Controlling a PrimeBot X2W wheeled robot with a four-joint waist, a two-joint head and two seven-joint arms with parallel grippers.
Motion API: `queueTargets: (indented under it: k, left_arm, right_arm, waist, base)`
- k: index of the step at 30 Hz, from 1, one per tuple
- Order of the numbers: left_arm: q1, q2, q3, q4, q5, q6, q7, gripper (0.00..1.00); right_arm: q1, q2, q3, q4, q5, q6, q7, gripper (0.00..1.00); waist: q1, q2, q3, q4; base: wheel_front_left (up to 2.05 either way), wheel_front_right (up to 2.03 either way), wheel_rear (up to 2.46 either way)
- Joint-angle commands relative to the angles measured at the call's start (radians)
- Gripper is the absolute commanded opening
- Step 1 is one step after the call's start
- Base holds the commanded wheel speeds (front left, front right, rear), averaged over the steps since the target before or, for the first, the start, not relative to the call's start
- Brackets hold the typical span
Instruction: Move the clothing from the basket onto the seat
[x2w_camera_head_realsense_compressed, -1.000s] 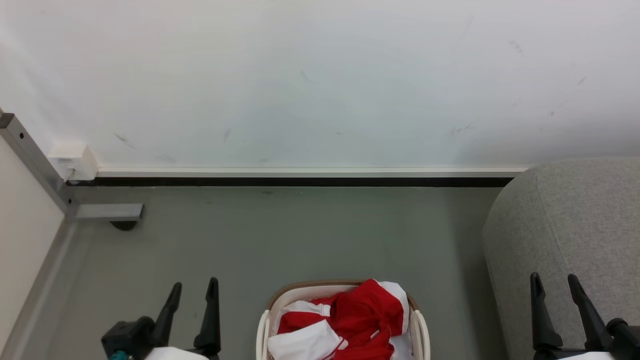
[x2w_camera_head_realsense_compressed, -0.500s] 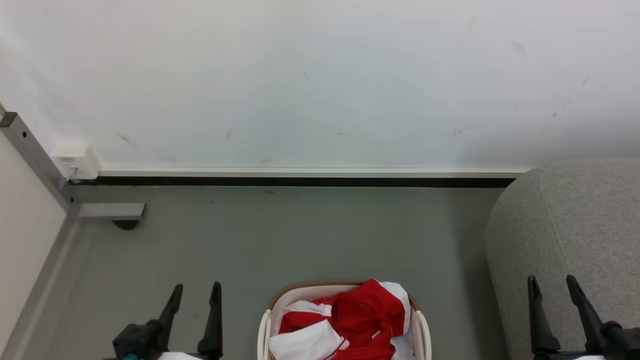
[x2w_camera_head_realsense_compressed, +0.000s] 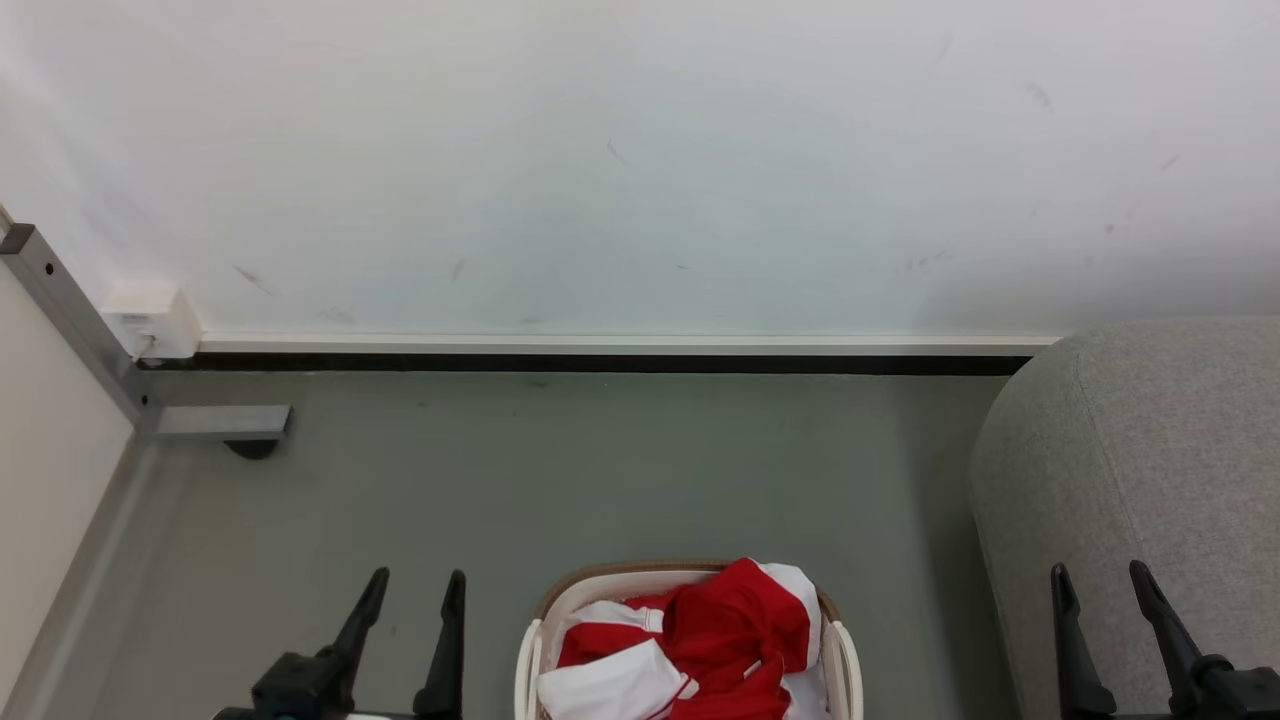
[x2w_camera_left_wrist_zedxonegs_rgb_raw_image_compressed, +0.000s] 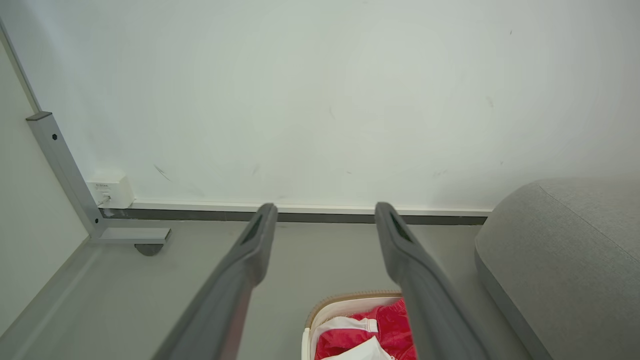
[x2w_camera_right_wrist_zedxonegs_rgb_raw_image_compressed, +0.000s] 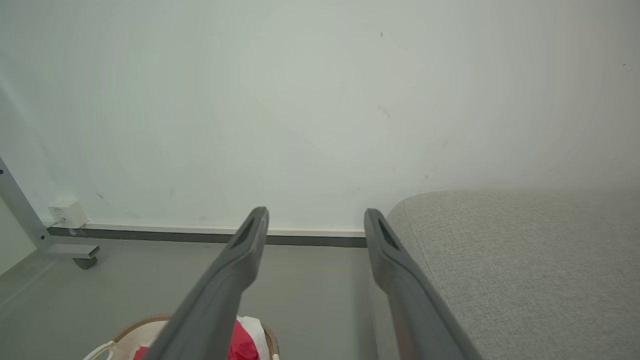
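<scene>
The basket (x2w_camera_head_realsense_compressed: 600, 574) stood on the grey floor (x2w_camera_head_realsense_compressed: 560, 470) at the bottom middle of the head view, its near part cut off by the picture's edge. The clothing (x2w_camera_head_realsense_compressed: 730, 625) lay heaped inside it, red and white, with one red fold rising above the brown rim on the right. The seat (x2w_camera_head_realsense_compressed: 1140, 450) stood to the right of the basket and apart from it, with a strip of floor between them. Its rounded left edge curved down to the floor, and its far corner came close to the wall (x2w_camera_head_realsense_compressed: 640, 150).

Beyond the basket, open floor ran to the skirting (x2w_camera_head_realsense_compressed: 620, 343) at the wall's foot. At the far left a grey metal post (x2w_camera_head_realsense_compressed: 70, 320) slanted up beside a pale panel. Its short foot bar (x2w_camera_head_realsense_compressed: 220, 422) lay out on the floor, and a small white box (x2w_camera_head_realsense_compressed: 150, 315) sat at the wall's base just beside it. All of these were well apart from the basket.

The left gripper (x2w_camera_head_realsense_compressed: 418, 578) hung low to the left of the basket, over the floor. Its fingers were spread wide, with nothing between them and touching nothing. In its wrist view the basket's far rim and the clothing showed low down by the right-hand finger.

The right gripper (x2w_camera_head_realsense_compressed: 1097, 570) hung at the lower right in front of the seat's left flank. Its fingers were equally wide apart and empty. No contact with the seat's cloth could be made out.
</scene>
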Motion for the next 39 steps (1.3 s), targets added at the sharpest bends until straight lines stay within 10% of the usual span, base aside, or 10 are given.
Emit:
queueTargets:
  k: [1,24,39]
  left_arm:
    - [0.009,0.003,-0.001,0.002,0.029,-0.002,-0.008,1.0]
    - [0.003,-0.002,0.007,0.005,0.046,-0.014,-0.015,1.0]
    - [-0.198,0.004,-0.047,0.036,0.068,-0.056,-0.015,1.0]
  right_arm:
    - [0.012,-0.002,0.002,0.004,-0.023,-0.002,-0.01,1.0]
    - [-0.001,-0.002,0.02,0.008,-0.035,-0.002,-0.018,1.0]
    - [-0.108,-0.002,0.019,-0.038,-0.028,-0.002,-0.017,1.0]
  waist:
    - [0.0,0.0,0.001,-0.001]
    - [0.0,0.0,0.02,-0.019]
    - [0.0,0.0,0.249,-0.094]
  base:
    - [0.0,0.0,0.0]
    - [0.0,0.0,0.0]
    - [0.0,0.0,0.0]
